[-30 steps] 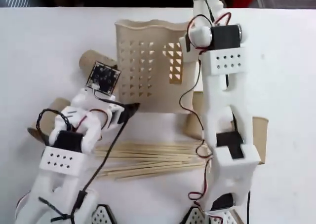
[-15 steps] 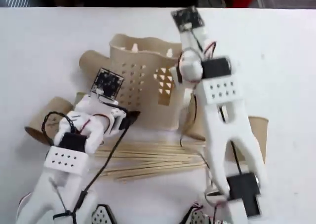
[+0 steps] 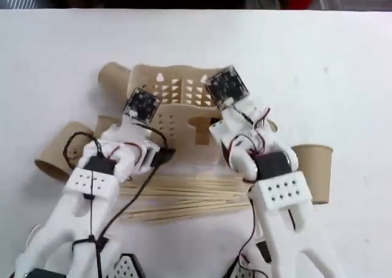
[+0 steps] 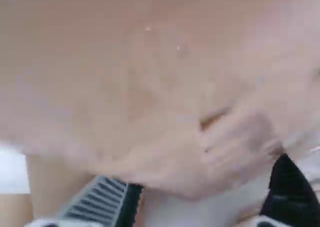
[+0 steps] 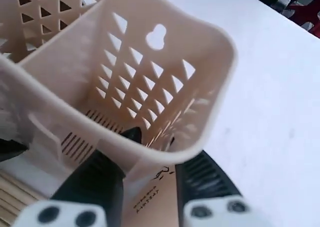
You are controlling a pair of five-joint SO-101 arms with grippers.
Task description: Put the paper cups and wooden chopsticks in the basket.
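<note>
The right claw [image 5: 150, 149] is clamped on the near wall of the basket [image 5: 195, 42]. One side of the claw is inside the basket and the other side is outside. A cup [image 5: 150, 202] lies right under this claw, against the basket's outer wall.

From above, the basket [image 3: 177, 85] sits in the middle of the worktop [image 3: 343, 63]. No cups or chopsticks can be seen in it yet. The chopsticks [image 3: 184, 195] lie flat in a loose bunch, just in front of the basket on the robot's side. Their long way runs from side to side, from one arm to the other.

The left claw [image 3: 160, 152] is just beside the left end of the bunch, close to the basket's front. I cannot tell if it is open or closed.

Four more cups lie on their sides: one on the far left [image 3: 58, 154], one partly hidden by the left claw, one behind the basket's left corner [image 3: 113, 76] and one on the right [image 3: 313, 168].

The right claw is busy with the basket, so I think the left claw is best placed to take the sticks. It would have to grab across them, not along them.
</note>
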